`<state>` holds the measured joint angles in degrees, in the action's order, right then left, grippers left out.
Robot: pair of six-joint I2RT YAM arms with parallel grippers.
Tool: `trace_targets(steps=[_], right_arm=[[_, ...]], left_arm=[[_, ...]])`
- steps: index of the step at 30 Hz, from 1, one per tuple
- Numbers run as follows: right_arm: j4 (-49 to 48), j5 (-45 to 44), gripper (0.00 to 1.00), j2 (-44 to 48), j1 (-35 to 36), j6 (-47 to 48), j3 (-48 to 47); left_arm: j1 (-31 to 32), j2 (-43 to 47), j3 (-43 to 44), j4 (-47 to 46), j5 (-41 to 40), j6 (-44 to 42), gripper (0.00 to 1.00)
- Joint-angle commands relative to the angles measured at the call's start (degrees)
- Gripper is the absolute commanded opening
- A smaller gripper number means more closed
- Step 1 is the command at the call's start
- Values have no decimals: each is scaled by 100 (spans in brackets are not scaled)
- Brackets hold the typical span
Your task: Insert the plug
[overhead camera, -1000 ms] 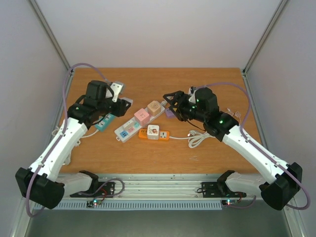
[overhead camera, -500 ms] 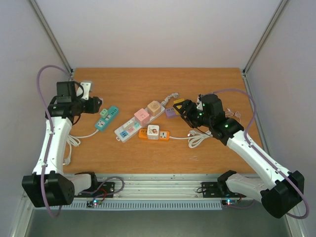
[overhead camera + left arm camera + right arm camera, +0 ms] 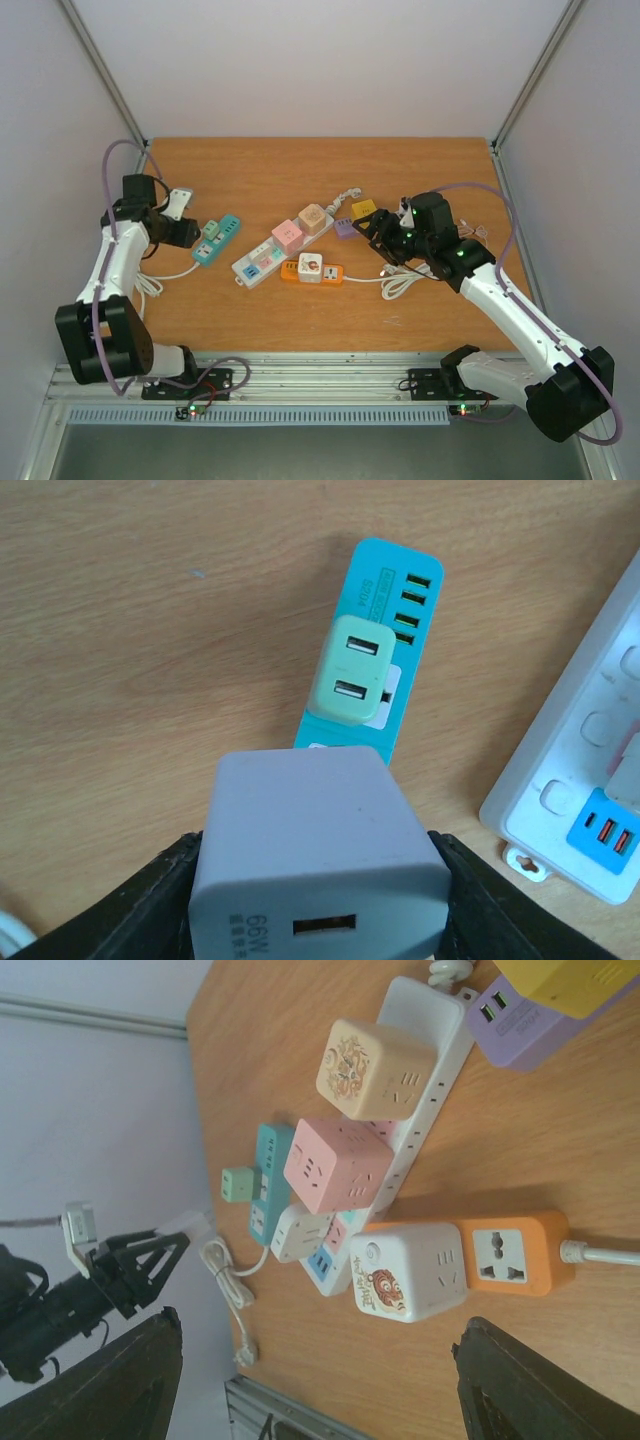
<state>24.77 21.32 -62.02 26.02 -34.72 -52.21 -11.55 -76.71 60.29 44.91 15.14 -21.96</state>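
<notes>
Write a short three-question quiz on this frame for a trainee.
1. True or false: the left end effector grips a grey charger.
2. What sits on the teal strip? A, a black plug; B, a green adapter; C, nothing.
3. What colour is the strip that carries the white cube?

Key:
1. True.
2. B.
3. Orange: it is the orange strip.
</notes>
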Motion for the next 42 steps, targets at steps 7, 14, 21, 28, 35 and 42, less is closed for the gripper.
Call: trace_targets(steps=[7,14,21,28,35,42], right_arm=[[24,280,75,-294,-36,88,-178],[38,362,75,-397,-35,153,-246],[-69,403,75,-373,-24,206,-255],[-80,339,75,-406,70,260,-246],[-78,256,75,-377,120,313,-242],[-78,232,75,-352,127,317,-237]], left_arm=[[-23,-1001,882,853,-291,-1443,50],[-3,-1563,1297,1372,48,-1933,46],[97,-1943,1784,1809,-468,-2253,46],[159,-1982,1947,1992,-636,-2506,46],[270,-1994,1723,1833,-557,-2695,46],[333,-1954,1376,1545,-675,-2896,47]])
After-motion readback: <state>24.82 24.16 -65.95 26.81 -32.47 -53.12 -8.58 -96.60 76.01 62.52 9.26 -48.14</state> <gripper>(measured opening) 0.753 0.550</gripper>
